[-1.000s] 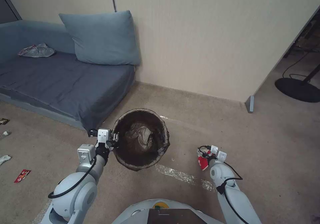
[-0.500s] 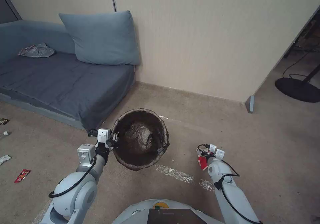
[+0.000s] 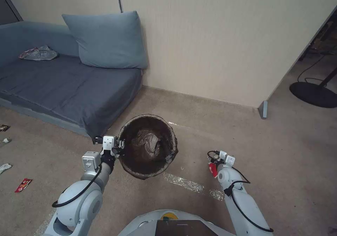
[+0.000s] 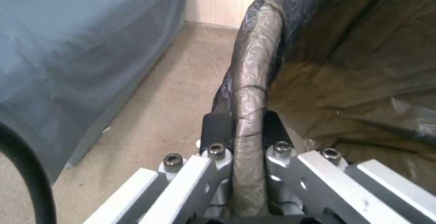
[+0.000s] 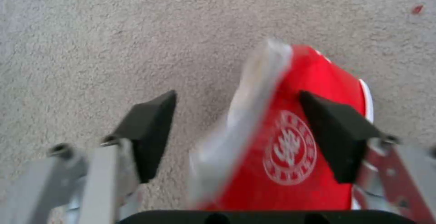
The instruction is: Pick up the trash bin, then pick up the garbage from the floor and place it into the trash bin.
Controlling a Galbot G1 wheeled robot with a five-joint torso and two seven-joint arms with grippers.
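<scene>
the trash bin point(image 3: 148, 146) hangs off the carpet just beside the sofa point(image 3: 66, 88) corner, open floor on its far side. the left gripper point(image 4: 240, 128) is clamped on its bag-wrapped rim. right of the bin, the right gripper point(image 5: 240, 139) stands spread around a red-white carton point(image 5: 291, 142), one pad touching it; it has drawn slightly nearer the bin than a second ago. the wrist view reveals the carton's round logo.

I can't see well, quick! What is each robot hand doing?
Left gripper: shut on the bin rim.
Right gripper: open around a red carton.
</scene>
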